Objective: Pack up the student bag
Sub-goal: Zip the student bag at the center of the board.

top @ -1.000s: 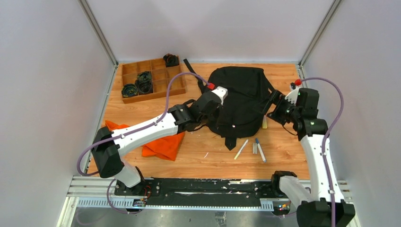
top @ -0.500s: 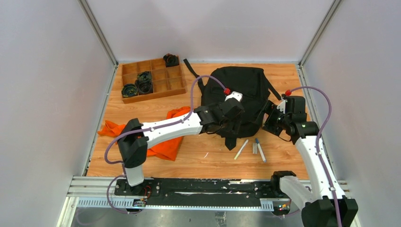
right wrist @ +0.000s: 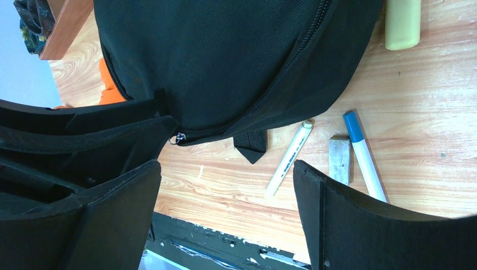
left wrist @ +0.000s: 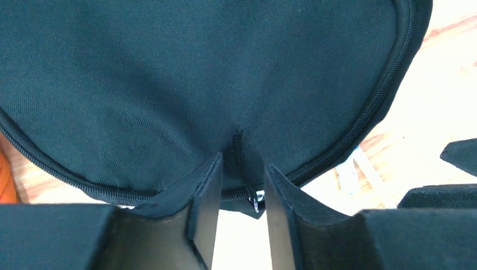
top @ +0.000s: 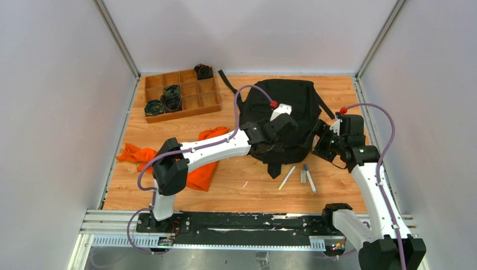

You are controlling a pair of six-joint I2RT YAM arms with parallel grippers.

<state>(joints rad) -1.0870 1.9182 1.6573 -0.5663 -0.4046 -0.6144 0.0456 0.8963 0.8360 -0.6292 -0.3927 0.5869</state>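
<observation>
The student bag (top: 284, 107) is a black backpack lying flat at the back centre of the table, zipped shut. My left gripper (top: 275, 147) reaches over its near edge. In the left wrist view the bag (left wrist: 197, 73) fills the frame. The left gripper (left wrist: 243, 169) is narrowly open, with the silver zipper pull (left wrist: 257, 198) between its fingertips, close to the right one. My right gripper (top: 322, 140) hovers at the bag's right side. In the right wrist view it (right wrist: 225, 169) is wide open and empty above the wood, and the zipper pull (right wrist: 180, 137) shows beside the left gripper's fingers.
A white marker (top: 287, 177), a small grey piece (top: 302, 176) and a blue-capped marker (top: 309, 178) lie in front of the bag. A yellow-green stick (right wrist: 403, 22) lies by its right side. An orange cloth (top: 194, 171) lies left. A wooden divided tray (top: 180, 95) stands back left.
My left arm has moved a little to the right over the bag, bringing its gripper to the near edge at the zipper pull. My right gripper has shifted slightly nearer beside the bag.
</observation>
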